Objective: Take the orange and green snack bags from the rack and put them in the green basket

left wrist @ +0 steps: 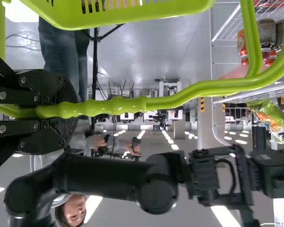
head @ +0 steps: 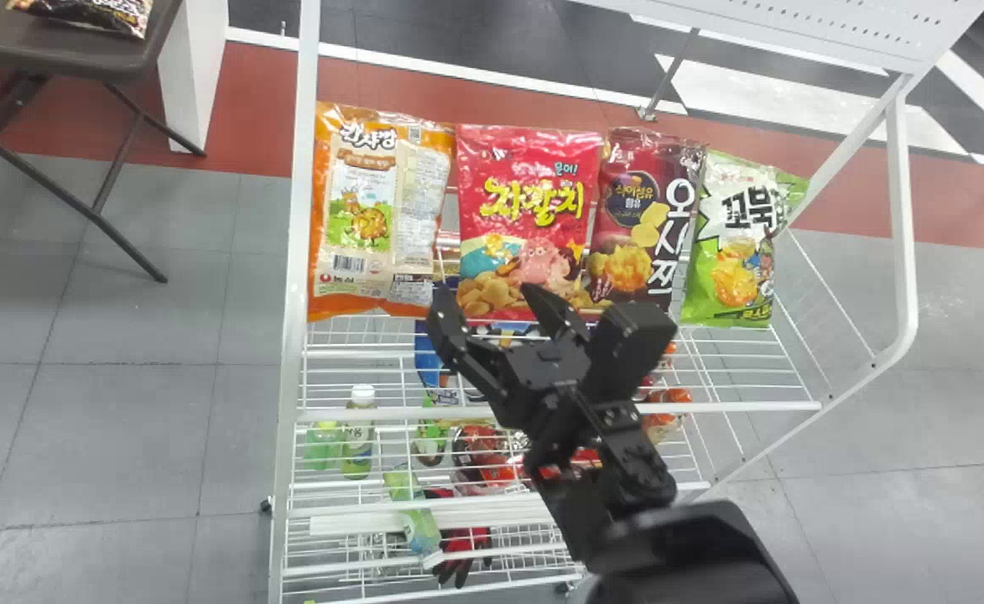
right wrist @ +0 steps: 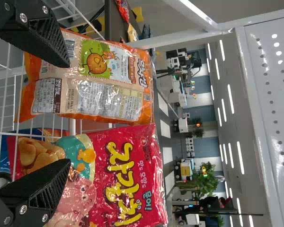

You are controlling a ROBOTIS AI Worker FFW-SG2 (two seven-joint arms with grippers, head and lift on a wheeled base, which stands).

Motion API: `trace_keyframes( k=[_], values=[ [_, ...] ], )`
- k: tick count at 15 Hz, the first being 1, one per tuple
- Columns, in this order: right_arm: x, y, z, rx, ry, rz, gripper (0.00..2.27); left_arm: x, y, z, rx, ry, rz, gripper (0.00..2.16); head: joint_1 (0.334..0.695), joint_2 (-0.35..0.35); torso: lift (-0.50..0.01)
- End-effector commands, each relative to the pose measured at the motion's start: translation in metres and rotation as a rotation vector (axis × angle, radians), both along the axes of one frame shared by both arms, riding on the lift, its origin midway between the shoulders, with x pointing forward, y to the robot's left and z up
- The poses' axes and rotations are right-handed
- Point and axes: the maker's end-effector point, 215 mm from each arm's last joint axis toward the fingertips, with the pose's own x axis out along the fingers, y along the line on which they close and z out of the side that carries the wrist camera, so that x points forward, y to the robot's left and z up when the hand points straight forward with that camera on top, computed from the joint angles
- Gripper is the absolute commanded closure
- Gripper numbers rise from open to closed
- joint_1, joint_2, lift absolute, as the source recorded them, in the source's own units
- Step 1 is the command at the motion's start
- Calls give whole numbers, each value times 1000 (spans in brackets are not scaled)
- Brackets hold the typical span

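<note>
At the rack (head: 293,252), your right gripper (head: 486,294) gapes wide by the red snack bag (head: 525,214); your left gripper (left wrist: 68,111) clasps the green basket (left wrist: 132,16) handle. The first pick seems due: ease toward the leftmost, orange snack bag (head: 382,210); the green snack bag (head: 731,252) stands rightmost.

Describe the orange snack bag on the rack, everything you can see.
The orange snack bag stands upright at the left end of the row on the rack, beside a red bag. It looks like glossy, crinkled plastic, filled and unopened, with pale panels of print, a barcode and a cartoon figure on green. The right end effector is close, open; whether it touches the bag, I cannot tell.
</note>
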Motion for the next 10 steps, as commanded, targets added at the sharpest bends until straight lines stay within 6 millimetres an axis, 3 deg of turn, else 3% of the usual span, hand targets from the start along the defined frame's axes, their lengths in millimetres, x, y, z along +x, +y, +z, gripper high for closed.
trace_keyframes(
  k=[1,7,10],
  values=[
    [22,12,-2,-5,4,13,97,0,2,-1,5,-2,-1,2148,695,-350,0],
    [76,41,7,-14,-15,41,97,7,-1,1,7,-26,-10,2148,695,-283,0],
    [96,46,0,-39,-2,50,97,13,1,1,5,-34,-6,2148,695,-249,0]
  ],
)
